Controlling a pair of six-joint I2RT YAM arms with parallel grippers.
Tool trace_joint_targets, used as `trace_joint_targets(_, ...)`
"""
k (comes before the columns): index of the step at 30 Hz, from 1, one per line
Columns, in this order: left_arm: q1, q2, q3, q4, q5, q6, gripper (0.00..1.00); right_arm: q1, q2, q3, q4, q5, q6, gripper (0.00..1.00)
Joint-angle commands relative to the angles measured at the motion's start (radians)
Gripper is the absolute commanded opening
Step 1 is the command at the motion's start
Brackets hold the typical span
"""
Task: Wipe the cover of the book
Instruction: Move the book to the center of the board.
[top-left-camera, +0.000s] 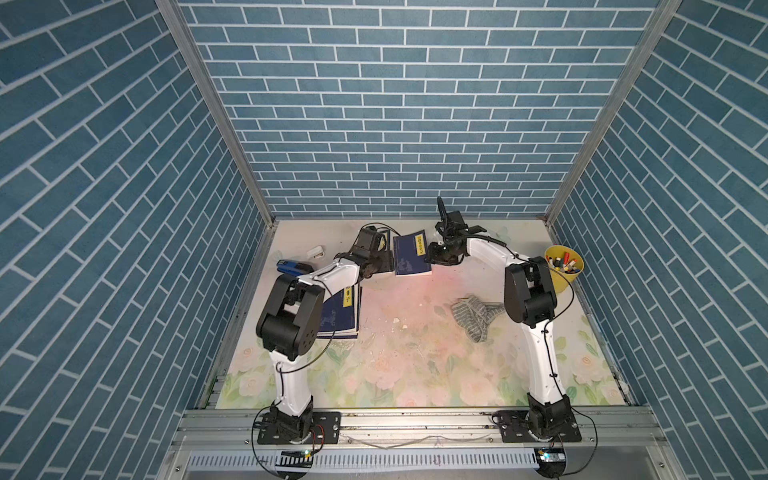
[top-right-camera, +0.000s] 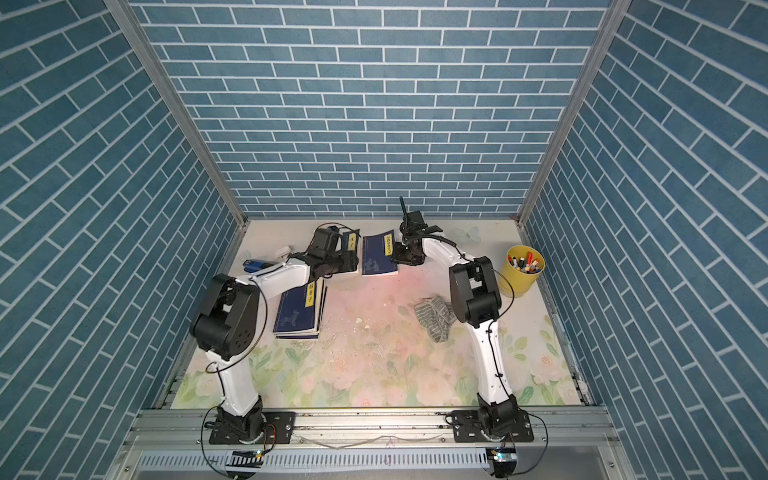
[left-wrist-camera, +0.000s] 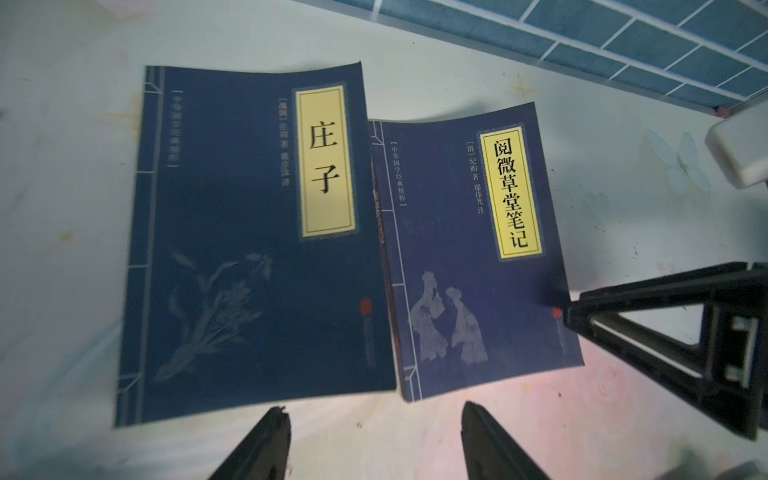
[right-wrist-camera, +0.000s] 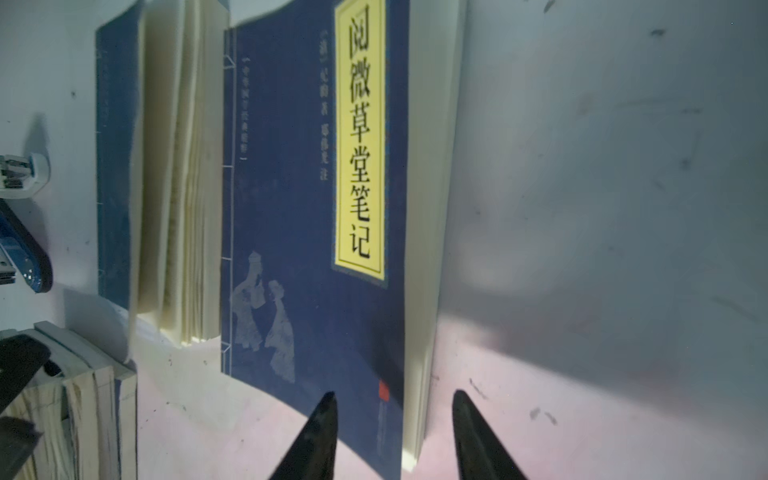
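Top views bright, even, sharp. Wrist views dim, bluish, edges blurred; pink glow on table (left-wrist-camera: 540, 436).

On the table (top-left-camera: 395, 374), two books are lying side by side at the far middle, the 庄子 book (left-wrist-camera: 249, 249) touching the left side of the 阅微草堂笔记 book (top-left-camera: 411, 255). A stack of books (top-left-camera: 343, 316) is resting nearer, to the left. A stapler (top-left-camera: 293, 267) is sitting far left, with a smaller stapler (top-left-camera: 316, 252) just behind it. A cloth (top-left-camera: 473, 316) is lying right of centre, and a cup of markers (top-left-camera: 563, 270) is standing behind it to the right.
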Motion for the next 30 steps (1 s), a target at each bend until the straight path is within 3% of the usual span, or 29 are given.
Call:
trace_joint_targets(1,-0.024,0.064,0.054,0.013,0.007,0.006,0.70,-0.002,0.034,0.043,-0.069,-0.050,-0.019,0.44)
trace_joint_targets(15,-0.024,0.268,0.231,-0.011,0.082,-0.020,0.67,-0.002,0.077,0.066,-0.112,-0.037,-0.037,0.35)
trace_joint_targets(26,-0.023,0.335,0.254,-0.039,0.128,-0.070,0.63,-0.001,0.080,0.079,-0.116,-0.032,-0.037,0.30)
trace_joint_targets(30,-0.023,0.336,0.236,-0.010,0.173,-0.078,0.53,0.000,0.079,0.077,-0.116,-0.049,-0.032,0.19)
